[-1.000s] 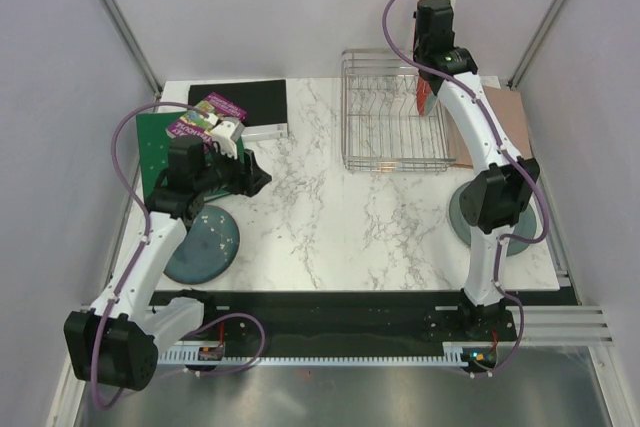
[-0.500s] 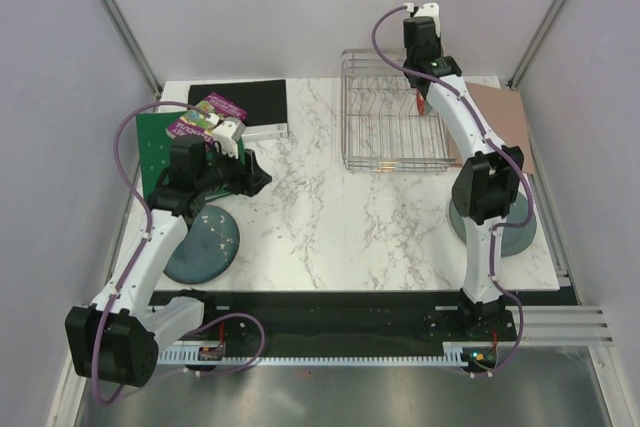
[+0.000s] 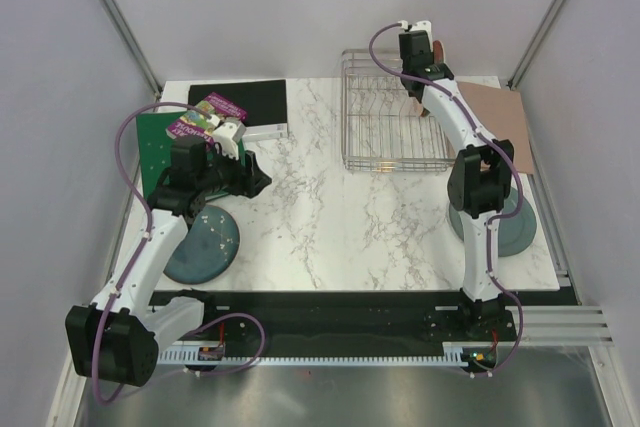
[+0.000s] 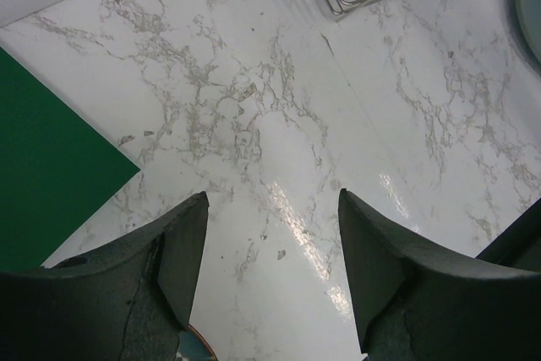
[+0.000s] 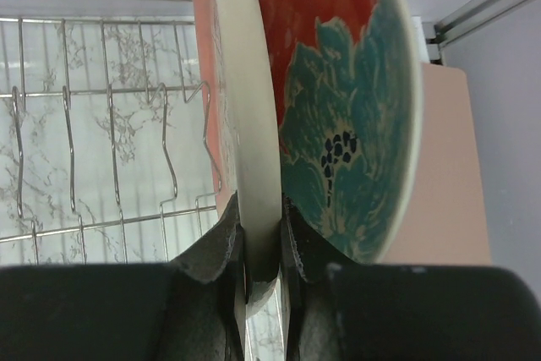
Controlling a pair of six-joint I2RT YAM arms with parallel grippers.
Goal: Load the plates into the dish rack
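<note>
The right hand [image 5: 262, 251] is clamped tight on the rim of the red plate [image 5: 338, 82], which stands upright on edge above the far right corner of the dish rack [image 3: 395, 117]. The tines lie below and to the hand's left. Perhaps the plate hangs just outside the wire wall; it is hard to judge. The left hand [image 4: 270, 209], spread wide and empty, hovers over the table [image 4: 406, 107], well apart.

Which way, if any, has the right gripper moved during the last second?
Yes. In the top view the right gripper, shut on the red plate, has come down over the dish rack's far right corner.
</note>
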